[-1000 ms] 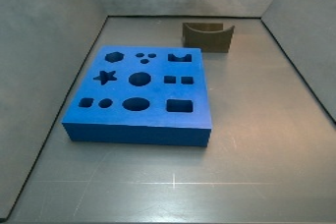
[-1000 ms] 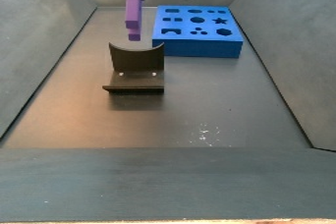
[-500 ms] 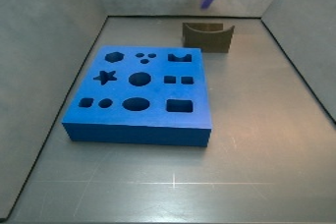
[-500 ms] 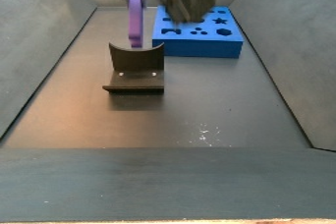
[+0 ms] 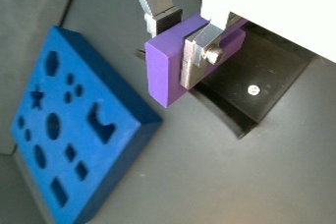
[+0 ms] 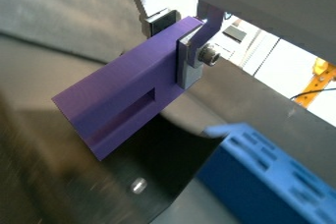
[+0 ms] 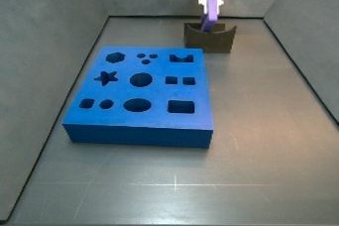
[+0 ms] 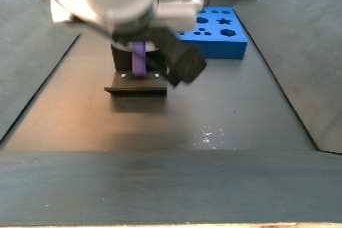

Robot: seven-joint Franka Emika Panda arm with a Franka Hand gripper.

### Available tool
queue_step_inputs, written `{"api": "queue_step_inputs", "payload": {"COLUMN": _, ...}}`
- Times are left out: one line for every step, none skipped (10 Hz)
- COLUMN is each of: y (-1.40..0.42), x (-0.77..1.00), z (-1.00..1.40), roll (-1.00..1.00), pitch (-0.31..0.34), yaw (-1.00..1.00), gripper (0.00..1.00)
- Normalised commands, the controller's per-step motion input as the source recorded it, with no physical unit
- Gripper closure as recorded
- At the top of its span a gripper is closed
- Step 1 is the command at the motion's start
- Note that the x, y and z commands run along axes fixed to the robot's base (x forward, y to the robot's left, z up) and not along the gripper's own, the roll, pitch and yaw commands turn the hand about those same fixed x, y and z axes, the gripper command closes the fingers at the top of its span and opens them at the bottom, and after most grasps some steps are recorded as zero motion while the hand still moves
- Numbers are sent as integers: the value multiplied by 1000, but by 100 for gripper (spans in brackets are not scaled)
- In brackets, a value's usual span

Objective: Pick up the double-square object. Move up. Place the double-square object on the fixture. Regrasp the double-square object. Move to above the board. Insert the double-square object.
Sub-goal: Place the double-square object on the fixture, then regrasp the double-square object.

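Note:
The double-square object [image 7: 209,13], a light-purple flat block, is held at a slant with its lower end at the notch of the dark fixture [image 7: 209,39]. My gripper [image 7: 209,0] is directly above the fixture and is shut on the block's upper part. In both wrist views the silver fingers [image 5: 197,58] [image 6: 191,59] clamp the purple block [image 5: 168,69] [image 6: 121,105] from both sides, and the fixture [image 5: 257,92] lies just beneath. In a side view the arm hides most of the block [image 8: 139,58] over the fixture [image 8: 136,82]. The blue board [image 7: 143,88] with its shaped holes lies beside the fixture.
Grey walls enclose the floor on all sides. The board [image 8: 218,30] lies a short way from the fixture. The board [image 5: 63,130] [image 6: 273,177] also shows in both wrist views.
The gripper has come down with the purple block from high above the fixture, so that the block's lower end now sits at the notch. Board and fixture have not moved.

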Motion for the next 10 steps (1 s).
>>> {"api": "queue_step_inputs", "payload": {"y": 120, "x": 160, "z": -871, "roll": -190, "pitch": 40, "yaw": -146, "gripper": 100}}
{"api": "queue_step_inputs", "payload": {"y": 104, "x": 135, "z": -671, "roll": -169, "pitch": 20, "yaw": -143, "gripper": 100}}
{"api": "queue_step_inputs", "payload": {"y": 81, "x": 95, "z": -668, "roll": -110, "pitch": 0, "yaw": -131, "gripper": 100}}
{"api": "queue_step_inputs", "payload": {"y": 72, "x": 87, "z": -671, "roll": -99, "pitch": -6, "yaw": -123, "gripper": 100}}
{"api": "queue_step_inputs", "payload": {"y": 68, "x": 84, "z": -672, "roll": -100, "pitch": -4, "yaw": -110, "gripper": 100}}
{"api": "queue_step_inputs", "payload": {"y": 65, "x": 84, "z": -672, "roll": -101, "pitch": -3, "yaw": -100, "gripper": 100}}
{"api": "queue_step_inputs", "payload": {"y": 63, "x": 83, "z": -672, "roll": -101, "pitch": -3, "yaw": -95, "gripper": 100}}
{"api": "queue_step_inputs", "payload": {"y": 0, "x": 0, "z": 0, "roll": 0, "pitch": 0, "yaw": 0, "gripper": 0}}
{"api": "queue_step_inputs", "payload": {"y": 0, "x": 0, "z": 1000, "roll": 2, "pitch": -42, "yaw": 68, "gripper": 0}}
{"api": "queue_step_inputs", "payload": {"y": 2, "x": -8, "z": 1000, "roll": 7, "pitch": -35, "yaw": 75, "gripper": 0}}
